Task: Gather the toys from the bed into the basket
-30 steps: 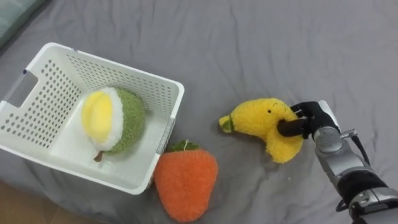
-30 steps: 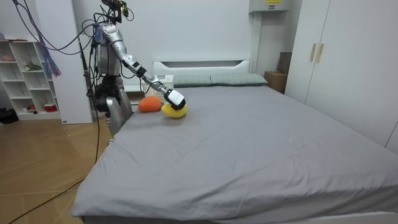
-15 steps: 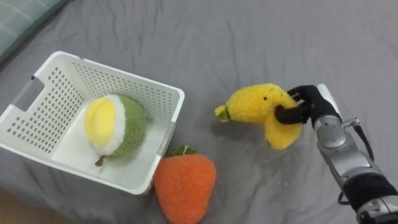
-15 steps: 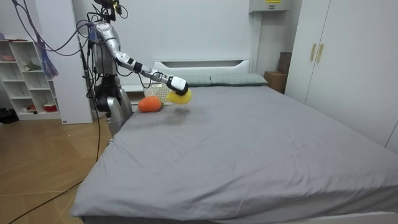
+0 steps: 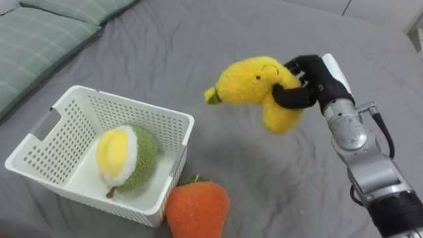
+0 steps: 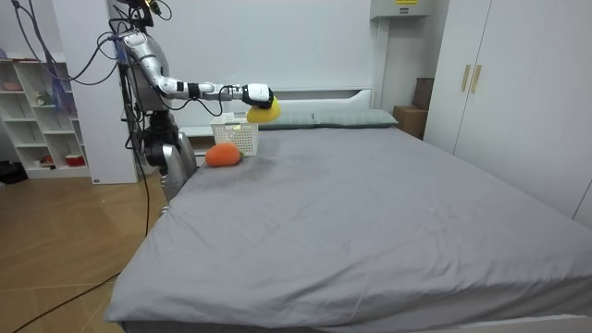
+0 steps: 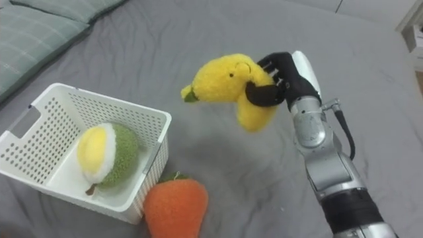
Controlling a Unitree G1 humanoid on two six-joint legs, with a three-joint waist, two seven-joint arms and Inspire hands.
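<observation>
My right hand (image 5: pixel 312 80) (image 7: pixel 283 75) is shut on a yellow plush banana (image 5: pixel 258 89) (image 7: pixel 228 84) and holds it in the air above the grey bed (image 5: pixel 218 39), to the right of the white basket (image 5: pixel 165 119) (image 7: pixel 142 116). In the basket lies a green and yellow plush fruit (image 5: pixel 125 155) (image 7: pixel 104 153). An orange plush carrot (image 5: pixel 197 210) (image 7: pixel 175 208) rests on the bed against the basket's near right corner. In the room view the robot stands at the bed's corner with its arm stretched level, the plush banana (image 6: pixel 263 108) raised above the basket (image 6: pixel 234 137).
Green striped pillows (image 5: pixel 39 33) lie at the bed's head, at the upper left. White shelves (image 6: pixel 42 111) stand by the wall behind the robot and wardrobes (image 6: pixel 518 83) at the room view's right. The wide grey bedspread (image 6: pixel 370 213) stretches away from the basket.
My right hand has lifted the plush banana off the bed and carried it up and towards the basket. The eye view has tilted up, so the pillows now show.
</observation>
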